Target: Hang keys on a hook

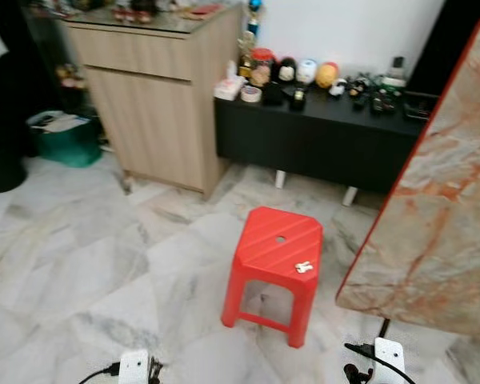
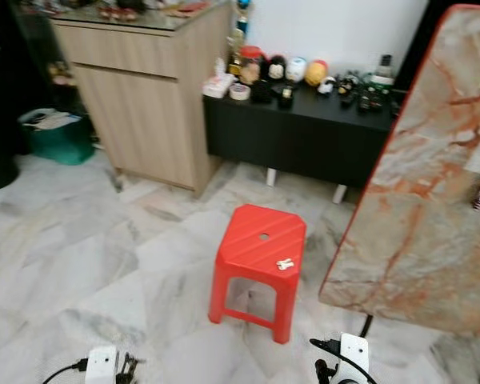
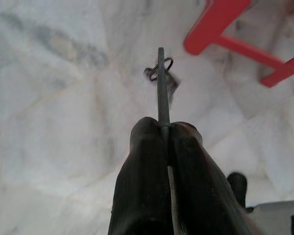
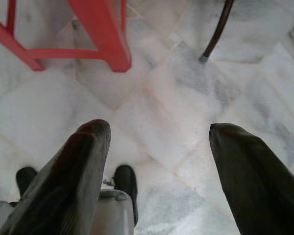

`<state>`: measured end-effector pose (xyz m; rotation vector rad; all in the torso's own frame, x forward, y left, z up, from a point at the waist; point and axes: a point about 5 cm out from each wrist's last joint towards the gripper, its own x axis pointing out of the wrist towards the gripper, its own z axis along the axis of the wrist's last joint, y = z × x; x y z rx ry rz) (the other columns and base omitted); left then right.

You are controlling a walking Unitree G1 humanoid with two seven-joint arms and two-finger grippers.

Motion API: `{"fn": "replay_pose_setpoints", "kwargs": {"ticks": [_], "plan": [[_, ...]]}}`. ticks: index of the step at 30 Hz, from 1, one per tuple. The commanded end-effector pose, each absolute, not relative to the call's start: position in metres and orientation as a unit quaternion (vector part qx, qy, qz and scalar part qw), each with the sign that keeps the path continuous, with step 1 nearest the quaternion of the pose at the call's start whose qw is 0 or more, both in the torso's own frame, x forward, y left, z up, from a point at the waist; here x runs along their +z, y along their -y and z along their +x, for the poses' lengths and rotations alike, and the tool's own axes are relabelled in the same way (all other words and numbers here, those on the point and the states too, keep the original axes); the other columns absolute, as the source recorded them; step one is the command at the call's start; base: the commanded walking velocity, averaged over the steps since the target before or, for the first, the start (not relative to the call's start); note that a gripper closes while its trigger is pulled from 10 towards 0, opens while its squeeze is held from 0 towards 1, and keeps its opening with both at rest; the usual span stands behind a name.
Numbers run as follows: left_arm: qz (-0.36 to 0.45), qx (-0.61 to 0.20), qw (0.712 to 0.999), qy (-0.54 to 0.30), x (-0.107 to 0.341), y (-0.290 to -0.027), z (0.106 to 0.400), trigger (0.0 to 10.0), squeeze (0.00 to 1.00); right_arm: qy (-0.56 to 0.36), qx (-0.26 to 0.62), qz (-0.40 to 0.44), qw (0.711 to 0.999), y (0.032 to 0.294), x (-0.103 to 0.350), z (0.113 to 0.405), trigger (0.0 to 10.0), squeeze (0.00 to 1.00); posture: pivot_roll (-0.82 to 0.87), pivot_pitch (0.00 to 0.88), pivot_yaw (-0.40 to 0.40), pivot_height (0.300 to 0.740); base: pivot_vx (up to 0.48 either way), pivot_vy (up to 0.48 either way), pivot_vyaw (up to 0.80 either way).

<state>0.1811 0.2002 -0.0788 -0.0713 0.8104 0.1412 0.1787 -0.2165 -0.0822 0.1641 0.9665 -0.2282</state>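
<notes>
Left gripper [image 3: 162, 134] jaws clamped on key [image 3: 160, 85], blade edge-on, pointing forward; right gripper [image 4: 157, 142] jaws apart.

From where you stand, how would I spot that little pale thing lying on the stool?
Find the red plastic stool on the marble floor, before the black low bench. The small whitish object lies near the seat's front right corner, apart from the round centre hole.
</notes>
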Motion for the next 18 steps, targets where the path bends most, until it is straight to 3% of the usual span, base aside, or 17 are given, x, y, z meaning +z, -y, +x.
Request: {"fn": "replay_pose_setpoints", "kwargs": {"ticks": [1,18], "plan": [[-0.028,0.073,0.913,-0.400,-0.0796,-0.2051,0.1783,10.0,0.00,-0.466,-0.109,0.079,0.875,0.2153,-0.0825,0.1788,10.0,0.00,0.06,0.000,-0.054,0.732,0.000,0.000,-0.78],[-0.015,0.065,0.911,-0.406,-0.0791,-0.2071,0.1799,10.0,0.00,-0.463,-0.105,0.087,0.876,0.2071,-0.0821,0.1832,10.0,0.00,0.04,0.000,-0.024,0.732,0.000,0.000,-0.78]]}}
